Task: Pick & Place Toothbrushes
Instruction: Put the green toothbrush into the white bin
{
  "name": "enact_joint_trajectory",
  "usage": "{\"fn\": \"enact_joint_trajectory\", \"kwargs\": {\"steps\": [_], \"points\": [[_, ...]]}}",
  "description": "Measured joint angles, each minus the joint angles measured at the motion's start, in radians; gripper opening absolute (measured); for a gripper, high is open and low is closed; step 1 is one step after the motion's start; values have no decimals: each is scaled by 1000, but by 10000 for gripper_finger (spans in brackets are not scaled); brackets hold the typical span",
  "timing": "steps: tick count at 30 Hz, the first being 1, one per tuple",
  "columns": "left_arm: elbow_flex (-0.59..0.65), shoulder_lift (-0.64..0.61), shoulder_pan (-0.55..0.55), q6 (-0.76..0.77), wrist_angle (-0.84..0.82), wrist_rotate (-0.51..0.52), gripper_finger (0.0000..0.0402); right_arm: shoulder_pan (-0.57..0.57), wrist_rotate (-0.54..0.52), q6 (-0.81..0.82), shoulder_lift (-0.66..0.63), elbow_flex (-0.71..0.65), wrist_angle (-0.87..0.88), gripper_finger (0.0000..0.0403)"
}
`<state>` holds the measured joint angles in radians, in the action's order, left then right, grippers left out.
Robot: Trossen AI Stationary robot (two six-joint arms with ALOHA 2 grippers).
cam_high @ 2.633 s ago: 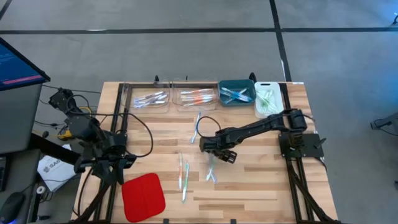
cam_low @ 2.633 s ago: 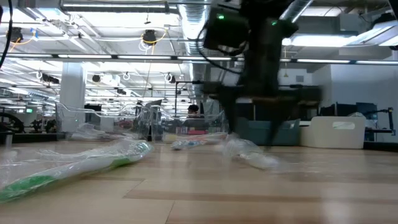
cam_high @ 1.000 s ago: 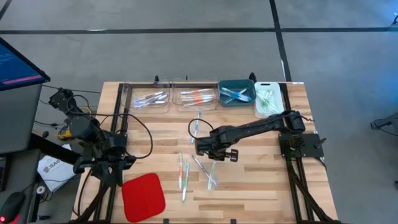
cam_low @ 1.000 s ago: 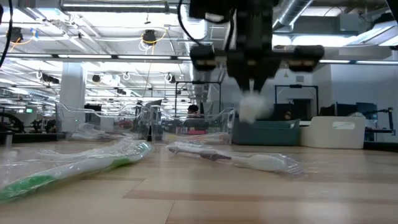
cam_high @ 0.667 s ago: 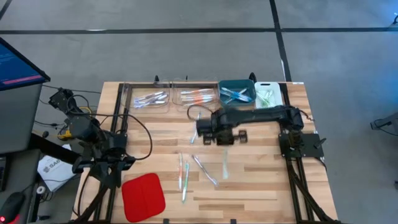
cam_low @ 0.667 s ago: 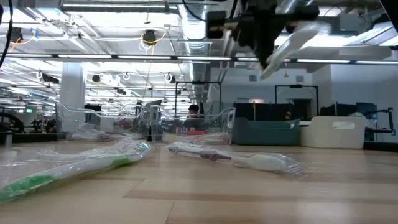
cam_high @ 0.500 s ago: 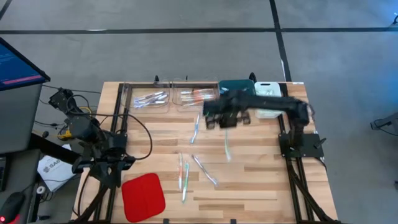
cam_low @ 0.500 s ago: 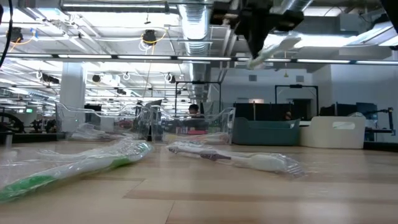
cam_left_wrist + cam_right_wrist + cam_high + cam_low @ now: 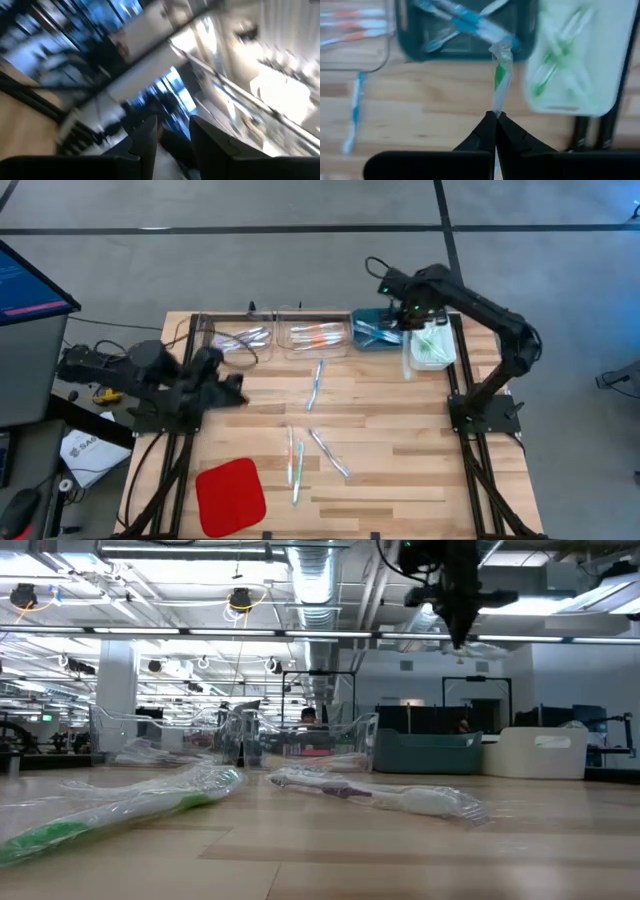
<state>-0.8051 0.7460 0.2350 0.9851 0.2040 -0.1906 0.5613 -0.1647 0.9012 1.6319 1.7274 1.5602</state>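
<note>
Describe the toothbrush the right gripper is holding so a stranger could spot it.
Start at the white bin at the table's far right corner. The right gripper hangs beside it, shut on a wrapped green toothbrush, the only one dangling in the air.

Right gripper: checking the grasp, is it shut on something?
Shut: its fingers pinch a green-accented wrapped toothbrush near the white bin.

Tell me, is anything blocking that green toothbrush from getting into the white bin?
Nothing visible does. The right pincer holds the green toothbrush in the air beside the white bin, partly over the teal bin; only open air lies between.
</note>
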Motion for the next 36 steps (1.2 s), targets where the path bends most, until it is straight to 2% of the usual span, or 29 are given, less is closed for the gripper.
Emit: {"fn": "enact_joint_trajectory", "kwargs": {"steps": [4,7,11,17,29,36], "points": [[0,10,-132,6,5,31,108,122,-48,-205,-29,-58,2,0],[0,33,-190,6,7,53,108,199,-114,-330,-39,-81,2,0],[0,83,-222,7,5,83,108,281,-150,-496,-37,-92,-52,0],[1,173,-226,45,25,115,108,378,-149,-617,-24,-175,-158,0],[1,232,-229,69,144,132,108,415,-143,-726,-23,-451,-375,0],[1,232,-229,68,151,139,108,405,-143,-788,-23,-505,-445,0]]}}
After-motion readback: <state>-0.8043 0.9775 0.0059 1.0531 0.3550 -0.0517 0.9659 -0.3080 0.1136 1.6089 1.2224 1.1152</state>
